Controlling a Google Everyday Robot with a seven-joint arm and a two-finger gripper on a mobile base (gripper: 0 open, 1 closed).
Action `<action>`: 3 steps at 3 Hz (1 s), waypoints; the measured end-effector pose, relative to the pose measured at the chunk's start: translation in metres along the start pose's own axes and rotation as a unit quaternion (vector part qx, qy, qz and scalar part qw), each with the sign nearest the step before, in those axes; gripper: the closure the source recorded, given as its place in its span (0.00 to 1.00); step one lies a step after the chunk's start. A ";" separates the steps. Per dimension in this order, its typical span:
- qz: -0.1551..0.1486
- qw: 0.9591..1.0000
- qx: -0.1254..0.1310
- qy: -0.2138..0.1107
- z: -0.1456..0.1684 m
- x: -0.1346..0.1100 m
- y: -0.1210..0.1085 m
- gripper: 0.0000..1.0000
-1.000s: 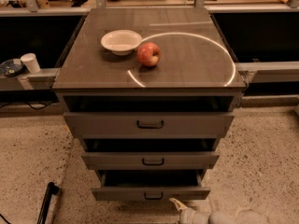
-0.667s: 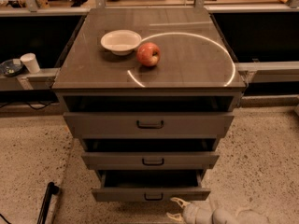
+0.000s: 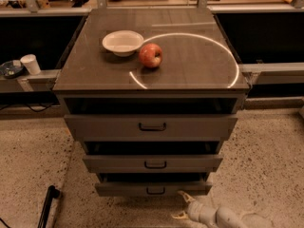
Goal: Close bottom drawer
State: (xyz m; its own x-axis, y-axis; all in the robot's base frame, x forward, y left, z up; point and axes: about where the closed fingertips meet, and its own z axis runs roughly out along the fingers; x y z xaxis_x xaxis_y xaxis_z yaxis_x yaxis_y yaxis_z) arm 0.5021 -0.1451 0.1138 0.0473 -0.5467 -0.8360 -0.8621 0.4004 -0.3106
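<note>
Bottom drawer point(image 3: 118, 189): grey-brown flat front, ajar, lying crosswise just ahead and left of the pale two-finger gripper point(image 3: 180, 205).
Gripper state: fingers spread, holding nothing.

Robotics lab: workbenches point(image 3: 273, 72), claw point(image 3: 179, 204) near floor point(image 3: 270, 156).

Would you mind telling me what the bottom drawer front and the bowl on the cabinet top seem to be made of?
The bottom drawer looks like matte grey-brown laminate or painted board: flat, with no shine. The bowl looks like glazed ceramic or plastic: smooth and off-white. The end effector, open, hovers near the floor just in front of the drawer.
</note>
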 end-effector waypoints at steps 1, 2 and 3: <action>-0.005 1.000 0.017 0.000 0.002 0.002 -0.015 0.02; -0.014 0.999 0.036 -0.004 0.005 0.000 -0.032 0.00; -0.014 0.999 0.036 -0.004 0.005 0.000 -0.032 0.00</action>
